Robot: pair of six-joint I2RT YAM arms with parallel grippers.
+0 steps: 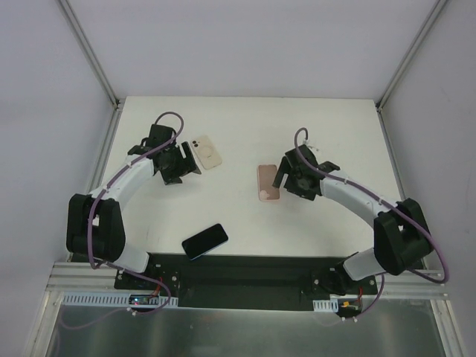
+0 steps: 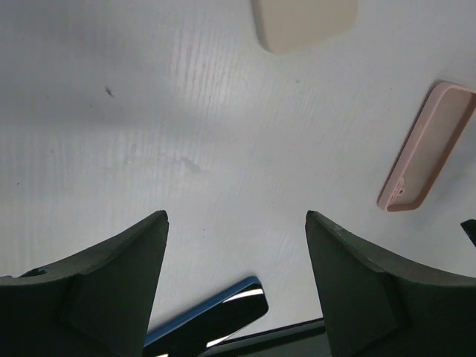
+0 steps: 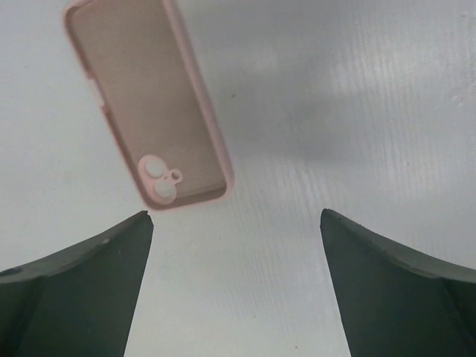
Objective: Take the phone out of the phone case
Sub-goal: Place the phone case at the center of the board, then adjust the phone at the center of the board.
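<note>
Nearest, at six o'clock, lies the phone [image 1: 204, 242], apart from the empty pink case [image 1: 268, 182] at its one o'clock; left gripper [image 2: 236, 219] and right gripper [image 3: 236, 216] gape empty, so I'd withdraw touching nothing.

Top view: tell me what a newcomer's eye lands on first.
The pink case lies empty, open side up, mid-table just off the right gripper. A dark phone lies bare near the front edge. A cream case sits beside the left gripper; both grippers are open and hold nothing.
</note>
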